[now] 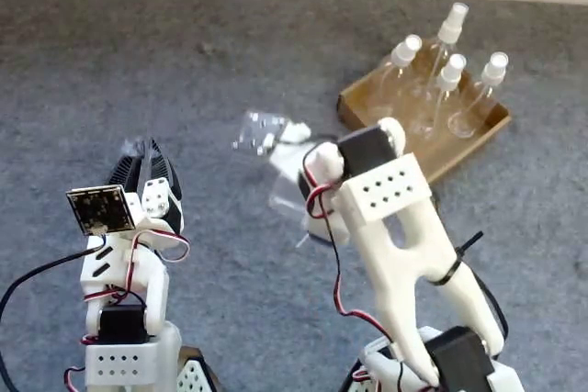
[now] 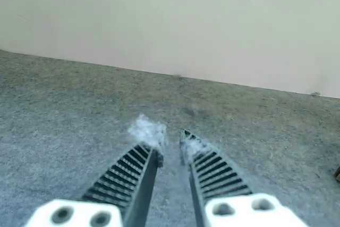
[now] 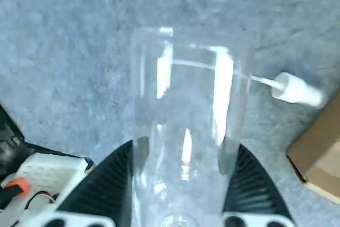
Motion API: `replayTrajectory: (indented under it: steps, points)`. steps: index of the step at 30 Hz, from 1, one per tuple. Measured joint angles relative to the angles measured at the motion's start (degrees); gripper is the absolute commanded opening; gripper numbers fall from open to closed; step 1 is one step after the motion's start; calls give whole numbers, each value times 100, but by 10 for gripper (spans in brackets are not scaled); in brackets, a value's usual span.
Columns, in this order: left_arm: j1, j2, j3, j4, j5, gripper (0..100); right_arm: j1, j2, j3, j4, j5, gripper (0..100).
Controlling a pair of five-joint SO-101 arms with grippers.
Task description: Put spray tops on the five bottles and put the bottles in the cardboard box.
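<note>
Clear plastic spray bottle (image 3: 186, 94), the one outside the box, sits pinched across its body between the black ribbed fingers of the right gripper (image 3: 185, 150). The fingers are spread to the bottle's full width, one against each side wall. The bottle points away from the wrist, over the grey carpet (image 1: 138, 61).

The left gripper (image 2: 171, 139) is held nearly level, some way above bare carpet, well apart from the bottle. Its toothed fingers are barely parted, with a narrow slit between the tips and nothing in it. Tufts of pale fluff (image 2: 146, 130) cling to both tips.

A shallow brown cardboard box (image 1: 354, 103) lies just beyond the right arm, toward the carpet's far edge, where a pale wall (image 2: 170, 19) begins. One corner of the box comes close to the held bottle. Four clear bottles with white spray tops (image 1: 441, 89) stand upright in the box, close together. Open carpet stretches around the left gripper and ahead of the held bottle.

The held bottle is transparent, with bright streaks of light down its sides. A loose white spray top (image 3: 297, 90) lies by its far end, on the box side. The top's thin tube runs across behind the clear wall, and I cannot tell whether it is inside the bottle or beneath it.
</note>
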Motion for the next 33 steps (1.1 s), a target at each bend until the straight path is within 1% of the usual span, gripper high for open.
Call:
replayTrajectory:
  steps: [4, 7, 10, 12, 16, 20, 22, 27, 28, 33]
  points:
    - [229, 0, 0, 0, 0, 5, 0, -26, 985, -835, 53, 122]
    - [246, 0, 0, 0, 0, 5, 53, -26, 1626, -1530, 88, 121]
    - [273, 0, 0, 0, 0, 5, 352, -26, 2092, -2215, 193, 121]
    - [273, 0, 0, 0, 0, 6, 554, -26, 2382, -2620, 651, 121]
    - [273, 0, 0, 0, 0, 6, 809, -26, 2954, -3332, 1829, 121]
    - [273, 0, 0, 0, 0, 6, 853, -26, 3393, -3991, 2347, 121]
    - [273, 0, 0, 0, 0, 6, 862, -26, 3429, -4132, 2426, 131]
    - [273, 0, 0, 0, 0, 7, 879, -26, 3429, -4193, 2690, 258]
    - [273, 0, 0, 0, 0, 7, 888, -26, 3429, -4193, 2708, 270]
    - [273, 0, 0, 0, 0, 7, 897, -26, 3429, -4193, 2734, 275]
